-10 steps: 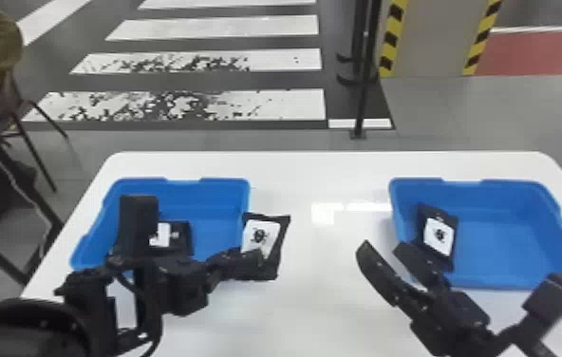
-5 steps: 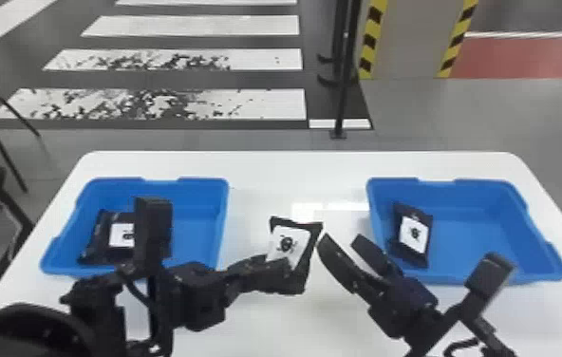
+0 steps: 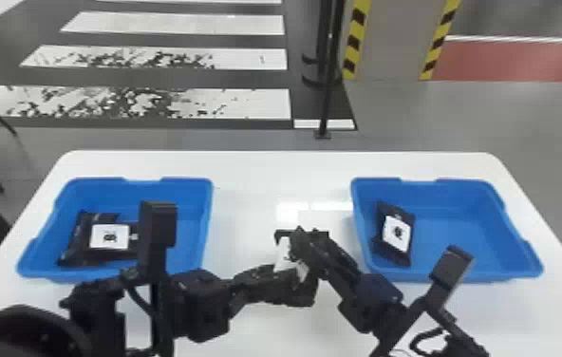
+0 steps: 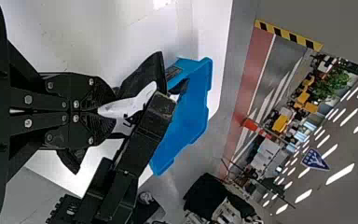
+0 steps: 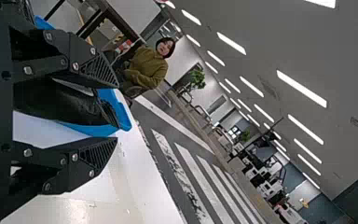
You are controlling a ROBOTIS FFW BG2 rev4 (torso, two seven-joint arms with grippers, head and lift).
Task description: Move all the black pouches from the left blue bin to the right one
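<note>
Black pouch (image 3: pixel 284 251), white label showing: located over the middle of the desk (image 3: pixel 247 171), between the two bins, gripped by the left hand (image 3: pixel 304 285). Left wrist view: fingers of the left hand (image 4: pixel 106 112) closed on the pouch's edge, label side partly visible.

Right hand (image 3: pixel 308 237) at the same pouch, reaching in from the other side. Right wrist view: fingers of the right hand (image 5: pixel 117 112) parted, pouch between them; one finger close to it, a gap between the pouch and the other finger. Not gripping.

Left blue bin (image 3: pixel 187 183): labelled pouch (image 3: pixel 109 236) lying inside, with more black pouch material beside and under it; number of pouches there cannot be told, part being behind the left arm (image 3: pixel 199 304).

Right blue bin (image 3: pixel 436 183): one pouch with a white label (image 3: pixel 398 232), tilted, near the wall facing the left bin.

Beyond the desk: black pole (image 3: pixel 330 95) on the floor, white crosswalk stripes (image 3: pixel 242 102), pillar (image 3: pixel 391 42) edged with yellow-and-black tape.
</note>
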